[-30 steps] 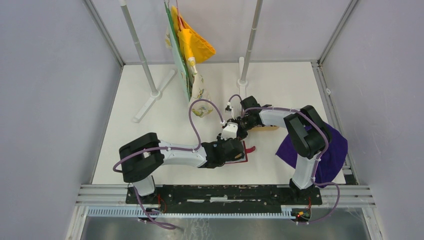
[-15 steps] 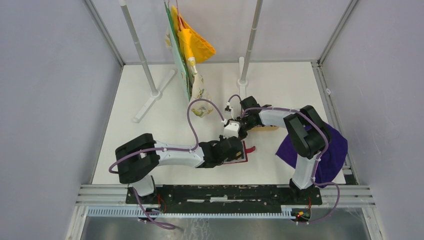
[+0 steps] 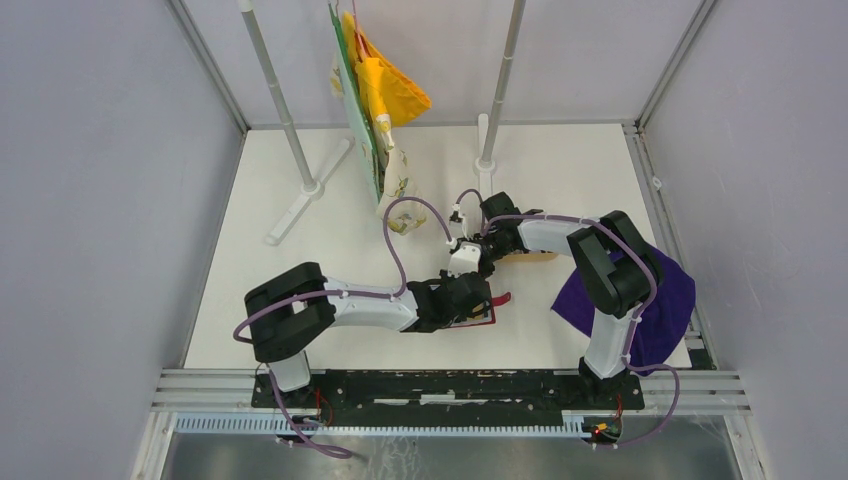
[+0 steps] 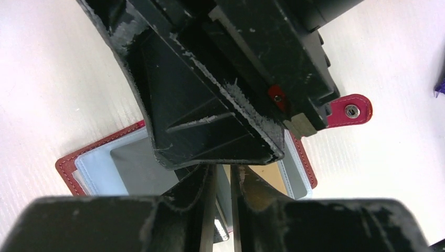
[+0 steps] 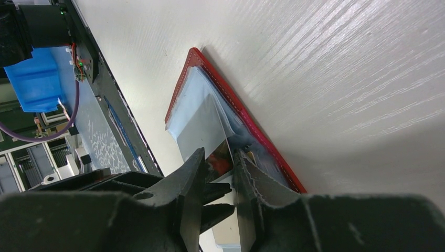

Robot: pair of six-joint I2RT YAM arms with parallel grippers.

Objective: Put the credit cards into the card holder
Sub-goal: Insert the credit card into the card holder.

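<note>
1. The card holder [image 4: 68, 164] is lying open on the tabletop [image 3: 300, 300], close under both hands.
2. The right hand [image 5: 219, 153] is part open around a glossy credit card [image 5: 219, 165] at the holder's pocket. Insertion is looking unfinished.
3. The left hand [image 4: 223, 178] is hovering nearly closed. I cannot tell whether it is gripping anything.

This is a robotics lab test cell, not a home or shop. A white table [image 3: 300, 290] is boxed in by plain grey panel walls [image 3: 100, 200]. Along its near edge runs an aluminium rail [image 3: 200, 381] and a black mounting plate [image 3: 450, 392], to which two robot arms [image 3: 350, 308] are bolted. Loose purple cables [image 3: 392, 255] loop over the arms. Two metal pole stands [image 3: 275, 100] rise at the back, and the right wrist view shows exposed electronics [image 5: 78, 63].
</note>
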